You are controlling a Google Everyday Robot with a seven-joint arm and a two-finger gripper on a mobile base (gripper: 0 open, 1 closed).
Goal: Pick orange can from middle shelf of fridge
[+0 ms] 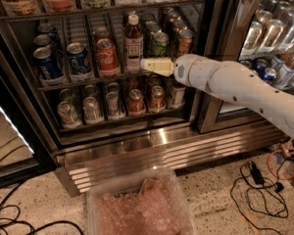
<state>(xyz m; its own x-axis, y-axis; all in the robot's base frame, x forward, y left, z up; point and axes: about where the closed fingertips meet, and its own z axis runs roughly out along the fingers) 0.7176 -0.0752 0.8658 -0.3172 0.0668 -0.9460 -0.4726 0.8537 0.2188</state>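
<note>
The orange can (184, 41) stands at the right end of the middle shelf (83, 82) of the fridge (152, 148), beside a green can (160, 44). My gripper (155, 65) is pale yellow, points left and sits at the shelf's front edge. It is just below the green can, to the lower left of the orange can and right of a brown bottle (133, 44). It holds nothing that I can see. My white arm (235, 84) reaches in from the right and hides the shelf's right front.
A red Coca-Cola can (107, 58) and blue cans (47, 65) fill the lanes to the left. A lower rack (112, 119) holds silver and reddish cans. A neighbouring cooler (274, 33) stands at the right. A plastic bin (137, 204) and cables (257, 180) lie on the floor.
</note>
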